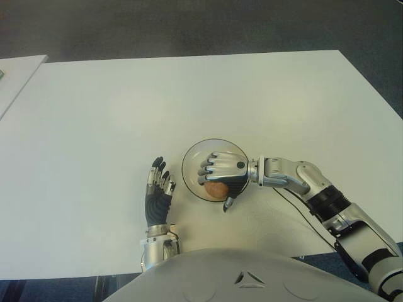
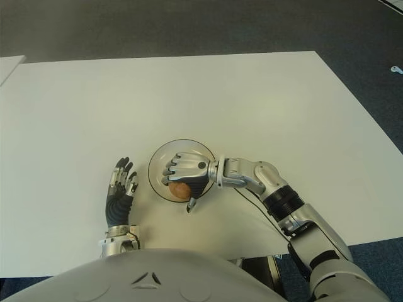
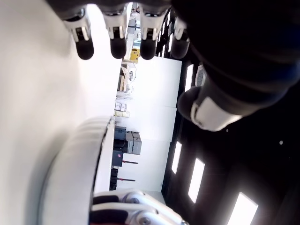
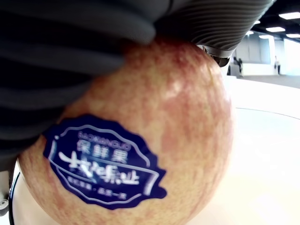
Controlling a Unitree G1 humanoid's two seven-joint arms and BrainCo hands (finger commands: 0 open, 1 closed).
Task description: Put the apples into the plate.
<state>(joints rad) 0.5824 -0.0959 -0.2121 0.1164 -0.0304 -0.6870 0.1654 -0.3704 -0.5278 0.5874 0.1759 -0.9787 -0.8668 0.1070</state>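
Right hand (image 1: pixel 221 175) grips apple (image 1: pixel 216 189) over plate (image 1: pixel 195 156) near desk (image 1: pixel 94 113) front edge, release left. Left hand (image 1: pixel 158 189) idle beside plate's left, fingers spread, empty. No other apples visible.

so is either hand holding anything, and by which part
The right hand grips an apple from above, fingers curled over its top, over the plate. The left hand is open and holds nothing.

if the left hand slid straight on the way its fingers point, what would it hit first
Probably nothing: the left hand, open, points away from the robot across bare table. The plate and the right hand, shut on the apple, lie off to its right.
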